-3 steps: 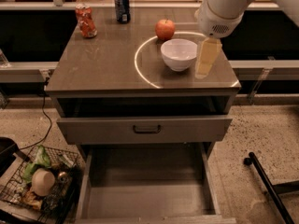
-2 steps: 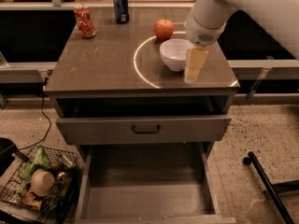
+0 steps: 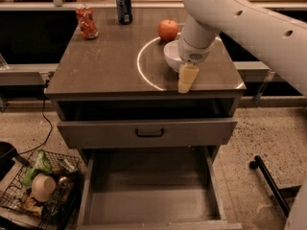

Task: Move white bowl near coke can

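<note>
Speckled flooring surrounds a brown cabinet (image 3: 105,56) whose flat top carries everything that matters, and the red apple (image 3: 168,29) near the back of that top serves well as a marker.

From the single camera view, looking down at the front of the cabinet: the white bowl (image 3: 171,55) sits just in front of the apple, very close to it, though I cannot tell whether they touch. Much of the bowl is hidden behind the robot's pale arm (image 3: 240,18), which comes in from the right of the apple. The gripper (image 3: 187,78) hangs down in front of the apple, on the near side of the bowl, close to the cabinet's front edge. It is open, though I cannot tell whether it touches the bowl.

The coke can (image 3: 87,22) stands upright well to the left of the apple, at the back left corner, well apart from the bowl. A blue can (image 3: 123,6) stands left of the apple and further back, between it and the coke can. A pale ring (image 3: 137,63) marked on the top curves round to the left and front of the apple, with the bowl inside it.

Below the apple, the upper drawer (image 3: 148,132) is out a little and the bottom drawer (image 3: 148,195) is pulled wide open. Far down to the apple's left, a wire basket (image 3: 67,207) of odds and ends rests on the floor.
</note>
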Robot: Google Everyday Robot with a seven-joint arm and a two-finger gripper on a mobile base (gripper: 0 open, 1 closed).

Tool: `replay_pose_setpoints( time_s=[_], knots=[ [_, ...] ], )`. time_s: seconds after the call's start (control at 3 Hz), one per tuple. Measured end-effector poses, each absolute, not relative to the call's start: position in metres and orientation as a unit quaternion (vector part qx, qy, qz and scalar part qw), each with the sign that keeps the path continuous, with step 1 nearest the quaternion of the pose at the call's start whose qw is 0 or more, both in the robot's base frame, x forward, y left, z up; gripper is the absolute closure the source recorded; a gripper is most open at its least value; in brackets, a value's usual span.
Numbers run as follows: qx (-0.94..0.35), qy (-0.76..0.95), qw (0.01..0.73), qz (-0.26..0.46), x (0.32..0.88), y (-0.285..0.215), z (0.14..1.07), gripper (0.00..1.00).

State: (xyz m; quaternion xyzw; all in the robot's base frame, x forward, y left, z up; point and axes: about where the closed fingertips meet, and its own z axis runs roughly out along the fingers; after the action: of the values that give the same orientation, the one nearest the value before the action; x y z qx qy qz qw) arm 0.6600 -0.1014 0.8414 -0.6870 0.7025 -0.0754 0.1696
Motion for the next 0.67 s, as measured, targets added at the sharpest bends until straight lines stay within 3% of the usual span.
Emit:
replay_pose_setpoints(
  time_s=[0.67],
  knots=[
    [-0.688,0.702,0.169,-0.075,0.6596,-0.1014,0.8401,0.72]
  ],
)
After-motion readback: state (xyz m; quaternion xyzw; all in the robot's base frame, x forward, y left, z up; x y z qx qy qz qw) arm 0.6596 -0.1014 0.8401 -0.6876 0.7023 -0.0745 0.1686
